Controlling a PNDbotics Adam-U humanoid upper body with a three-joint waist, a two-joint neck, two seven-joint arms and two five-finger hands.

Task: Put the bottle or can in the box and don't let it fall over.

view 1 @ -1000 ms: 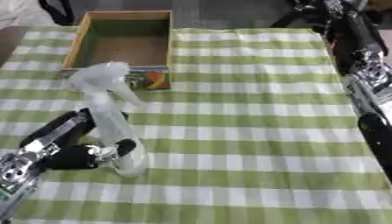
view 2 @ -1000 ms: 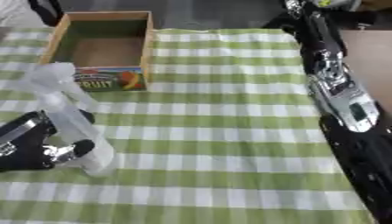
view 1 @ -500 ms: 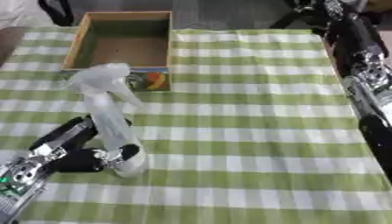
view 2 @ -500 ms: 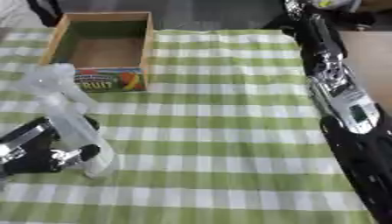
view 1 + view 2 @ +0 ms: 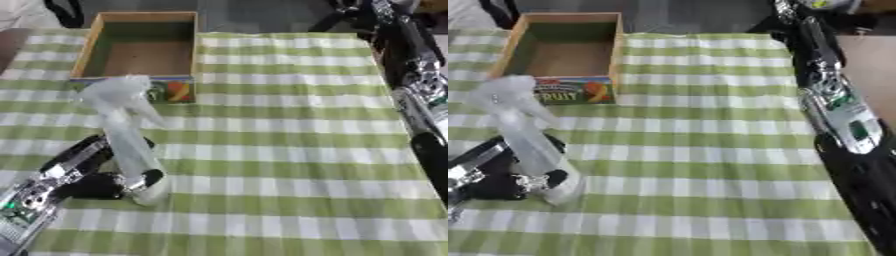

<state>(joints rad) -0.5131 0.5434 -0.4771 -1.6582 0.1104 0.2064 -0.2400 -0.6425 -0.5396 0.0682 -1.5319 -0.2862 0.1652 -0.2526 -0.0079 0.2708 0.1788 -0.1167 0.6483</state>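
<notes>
Upright still-clear spray bottle [image 5: 131, 140], nozzle rightward.

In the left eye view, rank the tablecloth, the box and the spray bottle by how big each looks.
1. Checked tablecloth, by far the largest.
2. Box and spray bottle: unsure. The box covers more area, but the bottle, held by the left hand, stands nearer the camera and looks taller.

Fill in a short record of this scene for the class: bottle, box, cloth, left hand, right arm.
bottle: clear spray bottle, upright on the cloth, outside the box
box: open, empty, at the far left, beyond the bottle
cloth: green and white check
left hand: curled round the bottle's base
right arm: along the right edge; hand in view
</notes>
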